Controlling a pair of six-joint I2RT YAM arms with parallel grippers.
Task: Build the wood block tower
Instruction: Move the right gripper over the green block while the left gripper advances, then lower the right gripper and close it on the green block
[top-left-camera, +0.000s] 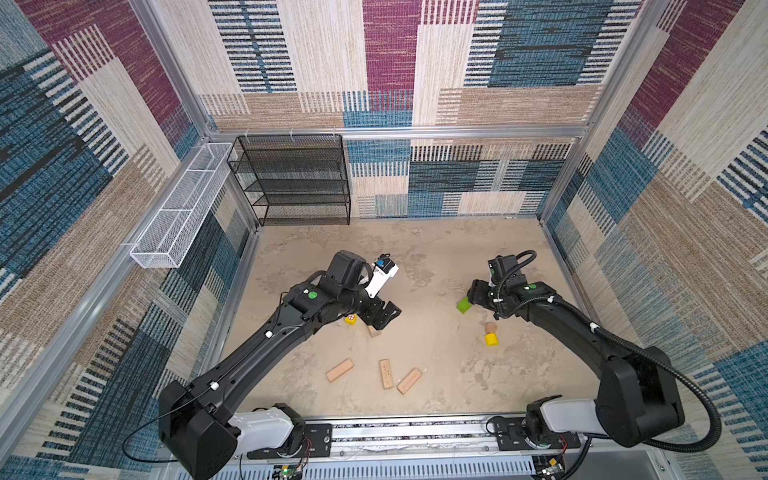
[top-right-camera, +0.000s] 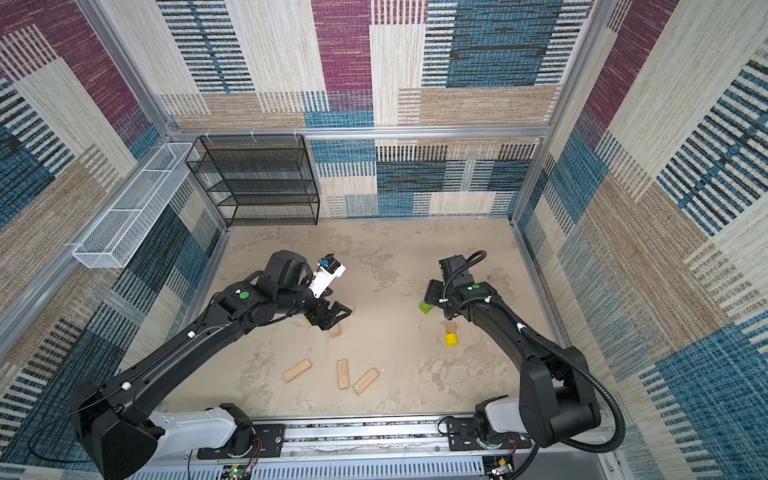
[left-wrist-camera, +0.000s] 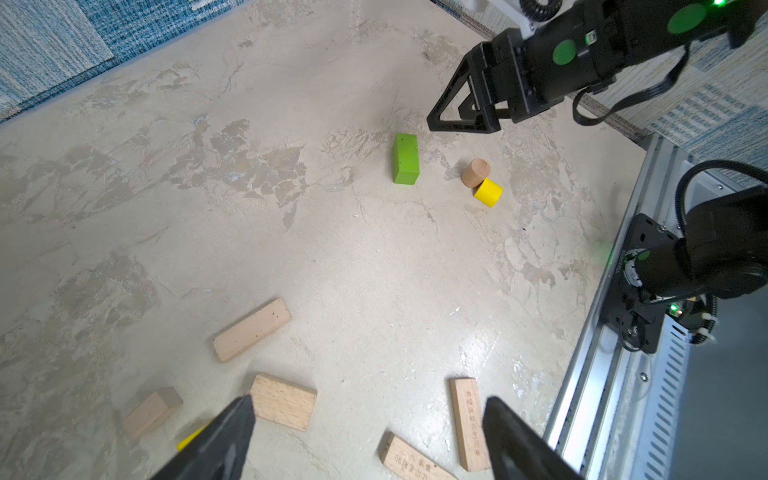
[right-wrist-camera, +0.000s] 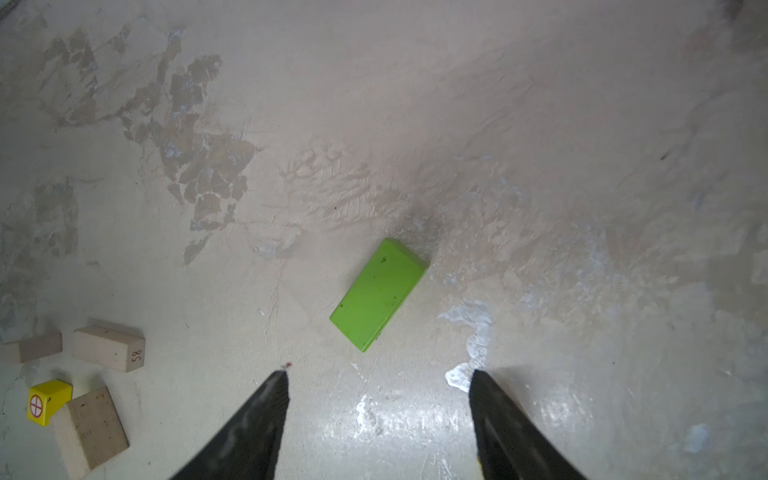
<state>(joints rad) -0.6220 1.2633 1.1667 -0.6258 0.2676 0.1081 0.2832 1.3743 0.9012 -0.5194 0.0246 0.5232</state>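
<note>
No tower stands yet: every piece lies single on the counter (top-left-camera: 419, 249). The green block (right-wrist-camera: 378, 295) lies flat toward the right edge, just ahead of the right hand (right-wrist-camera: 378, 373), whose fingers stand apart with nothing between them. It looks light and stiff, and its painted faces are probably a little slick. I judge the best hold is across its two long sides at mid-length, so it does not swing. The block lies aslant to the fingers, so the hand would need turning to square with it.

The left hand (left-wrist-camera: 368, 405) is likewise apart and empty, just left of the middle. Three tan bricks (top-left-camera: 386, 373) lie flat near the front edge; bare wood should grip well. The yellow cylinder (left-wrist-camera: 488, 192) touches the tan round piece (left-wrist-camera: 475, 172); either may roll if nudged.
</note>
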